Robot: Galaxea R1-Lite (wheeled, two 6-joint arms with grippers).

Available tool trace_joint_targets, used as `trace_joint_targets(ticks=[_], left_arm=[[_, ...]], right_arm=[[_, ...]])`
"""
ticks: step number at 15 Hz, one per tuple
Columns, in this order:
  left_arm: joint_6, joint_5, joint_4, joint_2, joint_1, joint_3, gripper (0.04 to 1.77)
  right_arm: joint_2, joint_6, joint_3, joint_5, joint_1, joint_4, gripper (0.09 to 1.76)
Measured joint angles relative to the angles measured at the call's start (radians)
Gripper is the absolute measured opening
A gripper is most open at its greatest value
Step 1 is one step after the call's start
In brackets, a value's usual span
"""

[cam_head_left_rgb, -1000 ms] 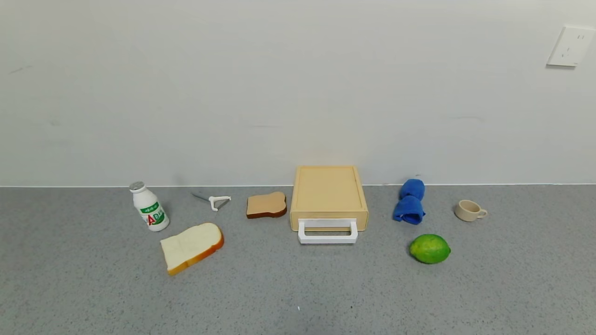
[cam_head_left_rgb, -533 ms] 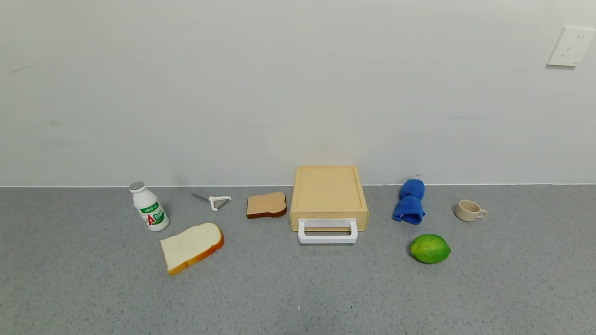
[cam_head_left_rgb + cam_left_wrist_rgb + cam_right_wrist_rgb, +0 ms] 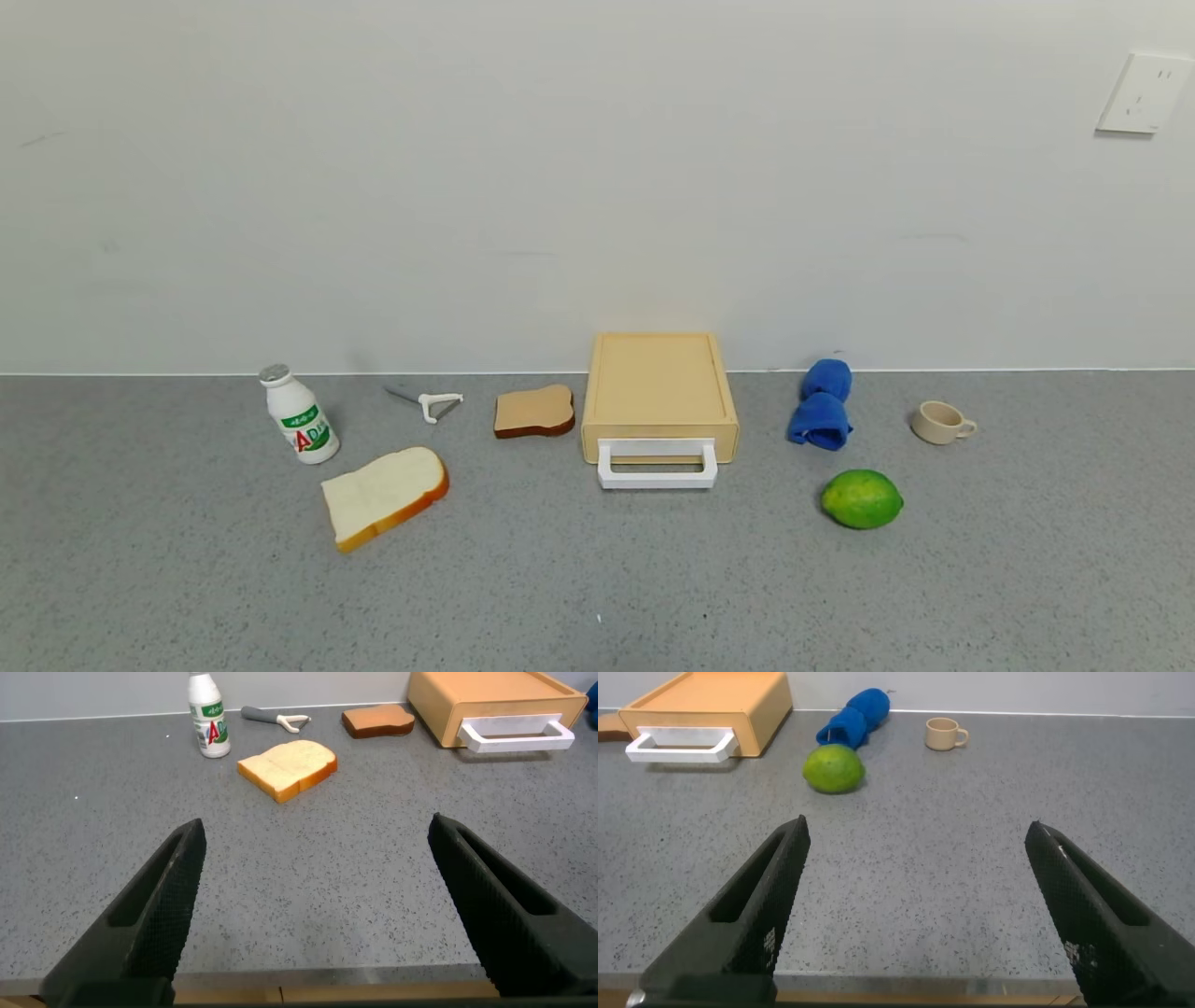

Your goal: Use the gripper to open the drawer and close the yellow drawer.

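Note:
The pale yellow drawer box (image 3: 659, 387) sits against the back wall at the middle of the grey counter, shut, its white loop handle (image 3: 657, 466) facing me. It also shows in the left wrist view (image 3: 495, 705) and the right wrist view (image 3: 705, 709). My left gripper (image 3: 318, 845) is open and empty above the counter's front edge, far from the drawer. My right gripper (image 3: 920, 845) is open and empty above the front edge too. Neither gripper shows in the head view.
Left of the drawer lie a brown toast slice (image 3: 533, 412), a white bread slice (image 3: 383, 494), a peeler (image 3: 430, 403) and a white bottle (image 3: 299, 413). Right of it lie a blue cloth (image 3: 822, 403), a green lime (image 3: 862, 498) and a beige cup (image 3: 940, 422).

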Motion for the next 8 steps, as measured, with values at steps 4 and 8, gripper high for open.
trace_joint_targets(ticks=[4,8], left_arm=[[0.0,0.0,0.0,0.0,0.0,0.0,1.72],[0.0,0.0,0.0,0.0,0.0,0.0,1.72]], right_arm=[[0.0,0.0,0.0,0.0,0.0,0.0,1.7],[0.0,0.001,0.0,0.0,0.0,0.0,1.7]])
